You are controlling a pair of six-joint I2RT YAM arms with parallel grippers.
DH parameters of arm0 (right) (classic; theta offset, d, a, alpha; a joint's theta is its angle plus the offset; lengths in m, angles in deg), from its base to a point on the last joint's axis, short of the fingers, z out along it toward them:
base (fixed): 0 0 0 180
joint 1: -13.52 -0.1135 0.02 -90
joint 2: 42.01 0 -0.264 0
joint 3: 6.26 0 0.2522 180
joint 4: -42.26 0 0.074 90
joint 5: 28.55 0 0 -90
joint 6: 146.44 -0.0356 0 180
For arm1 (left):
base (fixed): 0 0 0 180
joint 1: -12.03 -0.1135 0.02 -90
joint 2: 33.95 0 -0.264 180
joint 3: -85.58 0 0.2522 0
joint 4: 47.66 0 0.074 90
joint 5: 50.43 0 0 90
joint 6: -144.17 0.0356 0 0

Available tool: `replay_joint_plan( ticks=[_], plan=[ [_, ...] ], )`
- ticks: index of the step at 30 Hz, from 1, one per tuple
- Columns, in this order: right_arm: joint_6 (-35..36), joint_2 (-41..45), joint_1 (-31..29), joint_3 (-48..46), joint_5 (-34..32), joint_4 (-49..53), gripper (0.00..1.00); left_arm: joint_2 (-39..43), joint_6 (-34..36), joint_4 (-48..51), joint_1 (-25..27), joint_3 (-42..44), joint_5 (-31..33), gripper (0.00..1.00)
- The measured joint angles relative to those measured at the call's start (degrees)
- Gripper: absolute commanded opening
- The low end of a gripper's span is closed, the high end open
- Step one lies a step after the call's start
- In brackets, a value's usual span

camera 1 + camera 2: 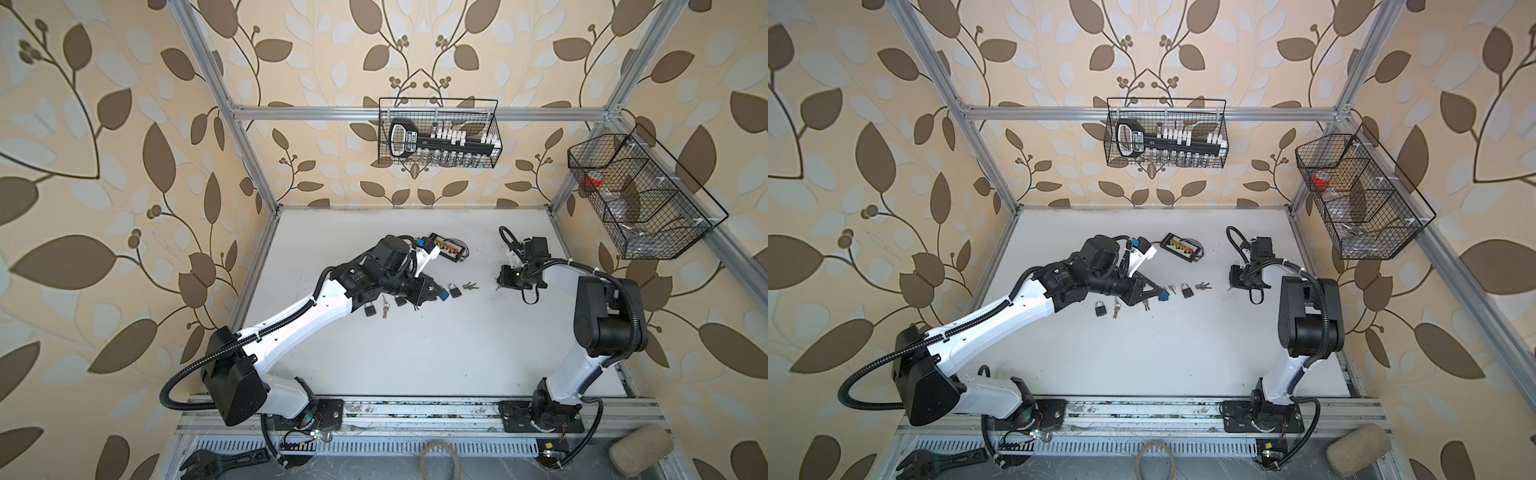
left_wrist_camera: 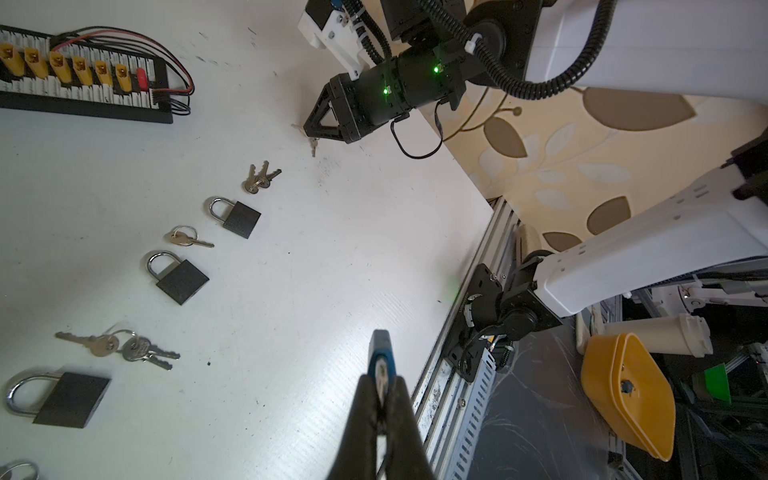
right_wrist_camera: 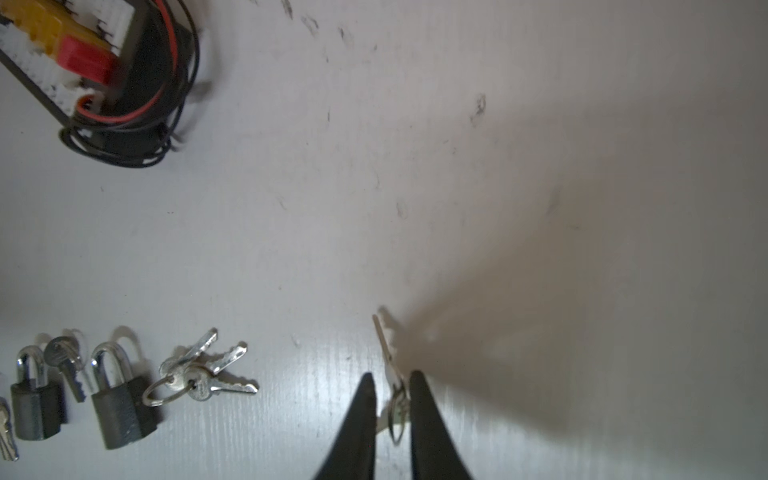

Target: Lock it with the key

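My left gripper point(image 2: 381, 379) is shut on a small blue padlock point(image 2: 380, 349), which sticks out past the fingertips above the white table; in both top views the blue padlock point(image 1: 442, 294) point(image 1: 1163, 296) hangs near the row of locks. My right gripper point(image 3: 392, 374) is low over the table at the right point(image 1: 498, 284). Its fingers stand a little apart. A silver key point(image 3: 384, 345) on a ring stands between them, leaning on one finger, its tip on the table. From the left wrist view the same key point(image 2: 313, 145) hangs under the right gripper point(image 2: 309, 129).
Three black padlocks point(image 2: 241, 218) point(image 2: 183, 280) point(image 2: 70, 399) lie in a row with key bunches point(image 2: 259, 178) point(image 2: 187, 237) point(image 2: 120, 347) between them. A black connector board point(image 1: 446, 247) with wires lies behind. Wire baskets point(image 1: 440, 133) point(image 1: 640, 195) hang on the walls.
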Motion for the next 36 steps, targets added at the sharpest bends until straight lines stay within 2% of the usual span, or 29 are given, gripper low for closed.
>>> replay_joint_plan(
  ticks=[2,4,6,8,9,12,14,16,20,25,31,36],
  plan=[
    [-0.22,0.13,0.00,0.00,-0.11,-0.28,0.43,0.55,-1.05,-1.33,-1.33,1.36,-0.96,0.00],
    [-0.87,1.38,0.00,-0.61,-0.46,-0.98,0.46,1.60,-2.19,-2.78,-3.41,3.04,-2.14,0.00],
    [-1.97,6.03,-0.31,-3.41,-0.52,-3.06,0.46,2.93,-3.54,-4.24,-5.92,4.74,-3.26,0.00],
    [-3.82,15.52,-0.98,-9.16,2.51,-7.37,0.46,4.48,-4.74,-6.03,-8.33,6.32,-4.94,0.00],
    [-5.31,20.55,-1.33,-12.04,5.60,-10.23,0.48,5.22,-5.14,-7.17,-9.20,6.99,-5.79,0.00],
    [-11.56,33.83,-3.15,-19.63,18.34,-22.58,0.65,7.93,-7.08,-11.80,-10.67,9.38,-8.61,0.00],
    [-16.76,38.53,-6.32,-22.36,27.96,-31.63,0.77,9.79,-8.81,-16.33,-10.82,11.32,-11.52,0.00],
    [-21.35,40.44,-10.32,-23.43,34.91,-37.97,0.82,11.41,-10.67,-21.18,-10.84,13.53,-13.86,0.00],
    [-28.35,43.74,-18.58,-23.85,43.23,-45.88,0.83,13.51,-14.21,-30.71,-10.84,17.75,-17.97,0.00],
    [-32.35,45.09,-26.75,-23.76,46.31,-50.58,0.81,13.66,-16.70,-37.57,-10.80,19.26,-21.33,0.00],
    [-34.49,42.40,-29.07,-23.15,46.27,-51.87,0.72,13.66,-17.68,-41.38,-10.32,19.26,-23.85,0.00],
    [-36.24,40.87,-30.49,-20.68,45.92,-53.31,0.59,13.66,-17.68,-41.59,-9.94,19.26,-25.09,0.00]
  ],
)
